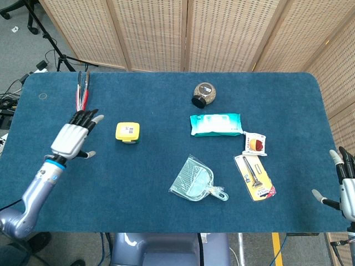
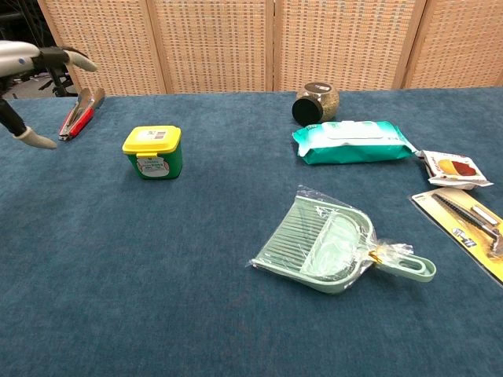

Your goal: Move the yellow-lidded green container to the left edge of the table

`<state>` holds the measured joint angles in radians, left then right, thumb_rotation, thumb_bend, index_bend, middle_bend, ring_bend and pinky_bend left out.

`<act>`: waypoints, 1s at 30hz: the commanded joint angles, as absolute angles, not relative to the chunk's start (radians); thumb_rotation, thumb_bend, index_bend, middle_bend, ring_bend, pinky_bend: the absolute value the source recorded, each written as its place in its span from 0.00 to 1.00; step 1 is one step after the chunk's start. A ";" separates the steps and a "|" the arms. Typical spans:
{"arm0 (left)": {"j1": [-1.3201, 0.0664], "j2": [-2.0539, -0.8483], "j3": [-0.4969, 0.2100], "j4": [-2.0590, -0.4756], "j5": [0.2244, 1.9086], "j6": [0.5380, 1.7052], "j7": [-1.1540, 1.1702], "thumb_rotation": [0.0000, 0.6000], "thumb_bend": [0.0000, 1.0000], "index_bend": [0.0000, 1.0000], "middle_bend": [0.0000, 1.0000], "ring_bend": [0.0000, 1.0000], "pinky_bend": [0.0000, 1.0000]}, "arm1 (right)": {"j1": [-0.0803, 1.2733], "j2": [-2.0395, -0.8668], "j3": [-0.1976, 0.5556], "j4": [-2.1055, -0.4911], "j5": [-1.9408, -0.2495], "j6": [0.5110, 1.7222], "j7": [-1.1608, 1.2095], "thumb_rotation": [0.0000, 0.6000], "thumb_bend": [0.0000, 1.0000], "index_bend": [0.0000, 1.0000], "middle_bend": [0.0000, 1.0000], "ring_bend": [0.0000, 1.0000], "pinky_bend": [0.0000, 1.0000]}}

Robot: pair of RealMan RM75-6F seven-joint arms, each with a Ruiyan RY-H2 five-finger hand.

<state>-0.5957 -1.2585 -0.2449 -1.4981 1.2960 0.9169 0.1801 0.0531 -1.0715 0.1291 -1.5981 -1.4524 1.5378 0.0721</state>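
Observation:
The green container with a yellow lid stands upright on the blue table, left of centre. My left hand hovers just left of it, fingers spread and holding nothing, a small gap apart from the container. My right hand sits off the table's right edge, fingers apart and empty; the chest view does not show it.
Red-handled tongs lie at the far left. A dark jar, a wipes pack, a snack packet, a carded tool and a bagged green dustpan fill the centre and right.

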 commanded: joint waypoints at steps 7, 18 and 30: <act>-0.725 -1.407 -0.262 -1.374 1.145 0.811 0.303 1.00 0.00 0.00 0.00 0.00 0.00 | 0.061 -1.075 0.137 -1.588 -1.429 1.517 0.073 1.00 0.00 0.00 0.00 0.00 0.00; -0.853 -1.611 -0.276 -1.136 0.949 0.739 0.407 1.00 0.00 0.00 0.00 0.00 0.00 | 0.075 -1.080 0.149 -1.565 -1.390 1.478 0.090 1.00 0.00 0.00 0.00 0.00 0.00; -0.880 -1.683 -0.281 -1.042 0.938 0.799 0.377 1.00 0.17 0.39 0.47 0.46 0.39 | 0.081 -1.090 0.155 -1.552 -1.371 1.464 0.084 1.00 0.00 0.00 0.00 0.00 0.00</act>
